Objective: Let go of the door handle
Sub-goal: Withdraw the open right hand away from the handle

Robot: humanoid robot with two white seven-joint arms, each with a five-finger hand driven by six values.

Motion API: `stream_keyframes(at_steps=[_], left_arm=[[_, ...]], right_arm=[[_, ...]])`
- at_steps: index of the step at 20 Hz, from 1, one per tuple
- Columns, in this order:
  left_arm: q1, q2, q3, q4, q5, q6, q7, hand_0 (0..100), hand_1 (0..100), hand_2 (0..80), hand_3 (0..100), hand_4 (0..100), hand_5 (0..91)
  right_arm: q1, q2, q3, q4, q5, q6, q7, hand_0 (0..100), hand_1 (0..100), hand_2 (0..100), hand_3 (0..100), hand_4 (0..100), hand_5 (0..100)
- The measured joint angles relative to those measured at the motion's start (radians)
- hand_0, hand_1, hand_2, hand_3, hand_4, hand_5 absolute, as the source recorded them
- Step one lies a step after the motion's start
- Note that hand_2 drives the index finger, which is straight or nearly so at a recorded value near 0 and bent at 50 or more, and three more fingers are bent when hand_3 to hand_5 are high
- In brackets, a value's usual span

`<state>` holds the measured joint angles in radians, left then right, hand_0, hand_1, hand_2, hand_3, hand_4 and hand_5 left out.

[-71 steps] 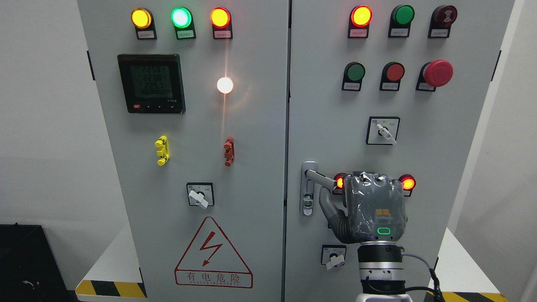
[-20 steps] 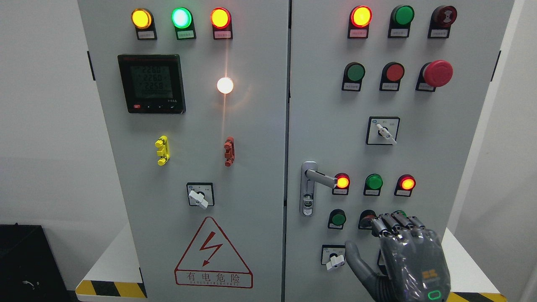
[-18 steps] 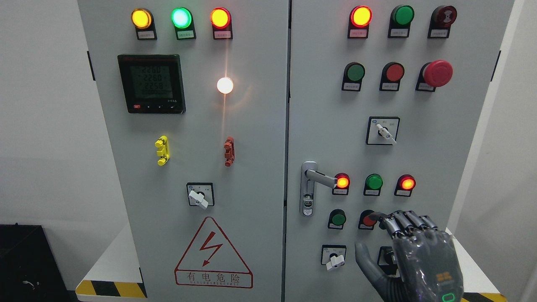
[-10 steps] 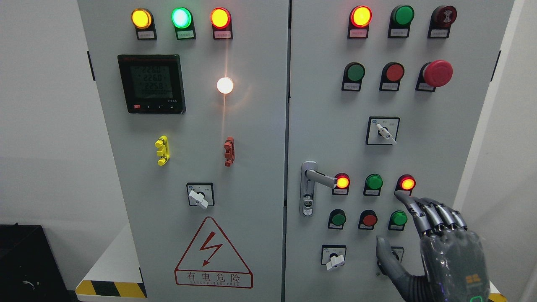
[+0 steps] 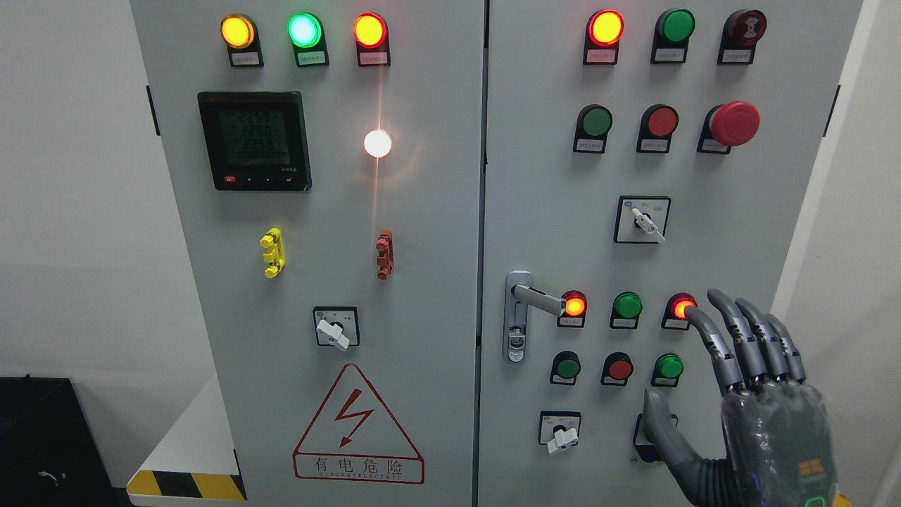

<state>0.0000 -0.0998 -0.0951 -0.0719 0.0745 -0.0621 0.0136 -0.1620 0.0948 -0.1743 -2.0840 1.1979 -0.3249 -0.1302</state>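
Note:
A silver lever door handle (image 5: 536, 300) sits on its lock plate at the left edge of the right cabinet door (image 5: 535, 211), pointing right with nothing touching it. My right hand (image 5: 746, 394) is well to the right of it and lower, at the picture's lower right. Its grey fingers (image 5: 739, 338) are spread and extended upward, holding nothing. The index fingertip lies in front of a lit red lamp (image 5: 681, 308). The thumb (image 5: 665, 433) covers part of a small switch. My left arm does not show.
Rows of lamps and push buttons surround the handle, including a lit red lamp (image 5: 574, 305) at its tip. A red mushroom stop button (image 5: 734, 122) and a rotary switch (image 5: 642, 220) sit higher. The left door carries a meter (image 5: 254, 139) and a warning triangle (image 5: 357, 426).
My right hand was shut on the door handle 3.6 s ago. It has let go, dropped low, then moved right and upward with its fingers opening out. The handle stays put.

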Motion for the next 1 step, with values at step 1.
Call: stream_keyframes(at_steps=[1], left_arm=[[0.0, 0.0, 0.0, 0.0, 0.0, 0.0, 0.0, 12, 56, 0.0, 0, 0, 0.0]], right_arm=[[0.0, 0.002, 0.004, -0.001, 0.0, 0.0, 0.0, 57, 30, 14, 16, 16, 12]])
